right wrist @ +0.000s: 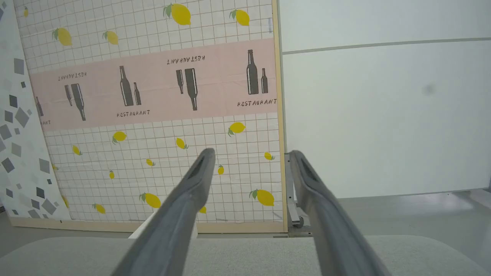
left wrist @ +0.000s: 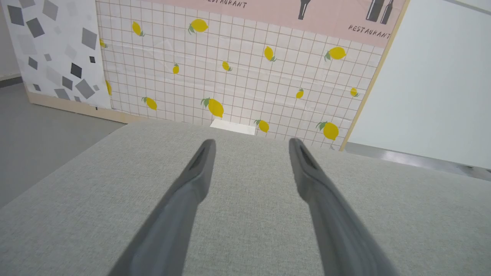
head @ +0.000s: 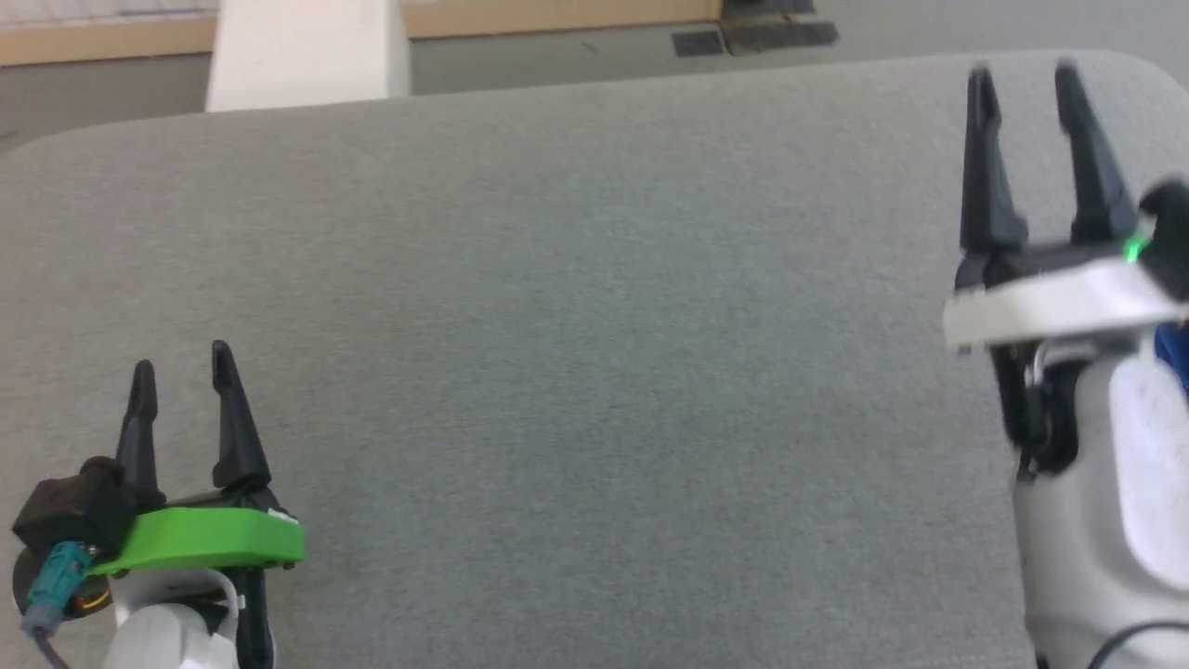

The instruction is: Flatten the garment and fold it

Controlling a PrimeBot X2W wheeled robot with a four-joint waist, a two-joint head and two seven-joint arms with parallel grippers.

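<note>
- Hunting for the garment, we get a sliver of bright blue [head: 1174, 358] at the right edge of the head view, tucked against the right arm's pale wrist shell. So little of it shows that we can't tell whether it's the garment.
- Next to that blue, the right gripper [head: 1022, 74] points up the head view toward the far edge of the grey fabric surface [head: 594, 325]. Its jaws are spread with nothing between them, and a small green light [head: 1135, 249] glows at its base.
- The left gripper [head: 182, 360] sits at the lower left, well apart from the right one, on a bright green plate [head: 204, 539]. Its jaws are parted too and hold nothing.
- The left wrist view adds that this gripper's fingers [left wrist: 191, 184] hang over bare grey cloth, with air between them.
- The right wrist view puts its fingers [right wrist: 191, 188] against the backdrop, with a strip of the grey surface along the bottom.
- The wrist views give us the room, which the head view barely shows: a tiled panel with lemons [left wrist: 238, 76], a pink band with bottles and "RESTAURANT" lettering [right wrist: 153, 84], a speckled panel [left wrist: 57, 50] and a plain white wall [right wrist: 383, 115].
- The head view has a white post [head: 307, 51] beyond the surface's far edge.
</note>
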